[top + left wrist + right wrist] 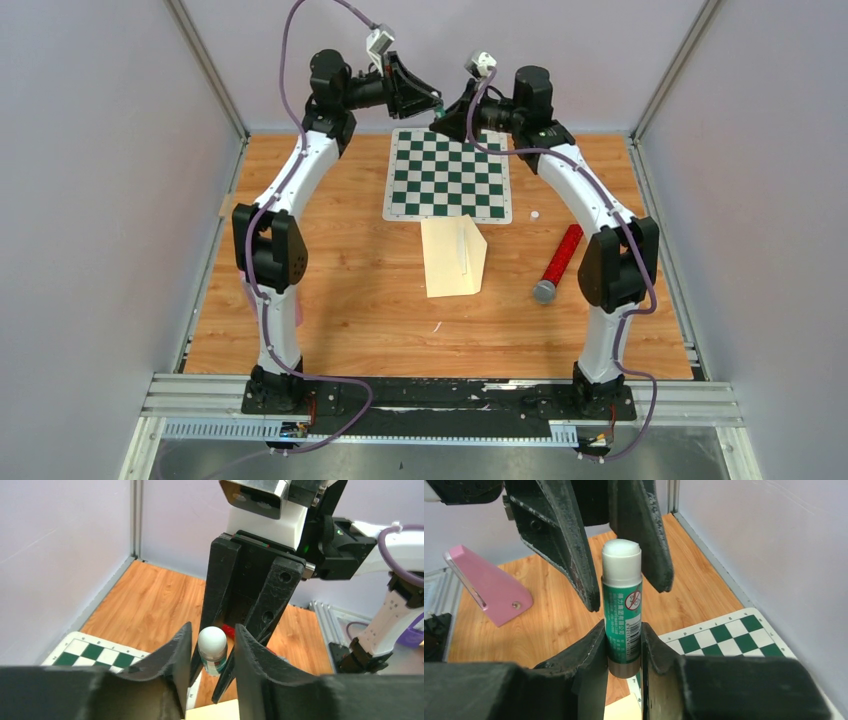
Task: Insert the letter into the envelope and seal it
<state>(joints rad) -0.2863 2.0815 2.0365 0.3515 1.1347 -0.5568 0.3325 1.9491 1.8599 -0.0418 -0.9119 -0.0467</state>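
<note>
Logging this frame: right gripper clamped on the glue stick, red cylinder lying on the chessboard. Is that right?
Not quite. The right gripper does clamp the glue stick, but the red cylinder lies on the bare wooden table, off the chessboard, right of the envelope. The top external view shows it.

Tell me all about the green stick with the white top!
It is a glue stick: a tube with a green printed label, a rounded white cap and a silvery base, plastic by the look. It is held in the air roughly upright, cap uppermost, near the far edge of the chessboard. The right gripper pinches its lower half. The fingers of the left gripper flank the cap with small gaps, not touching.
</note>
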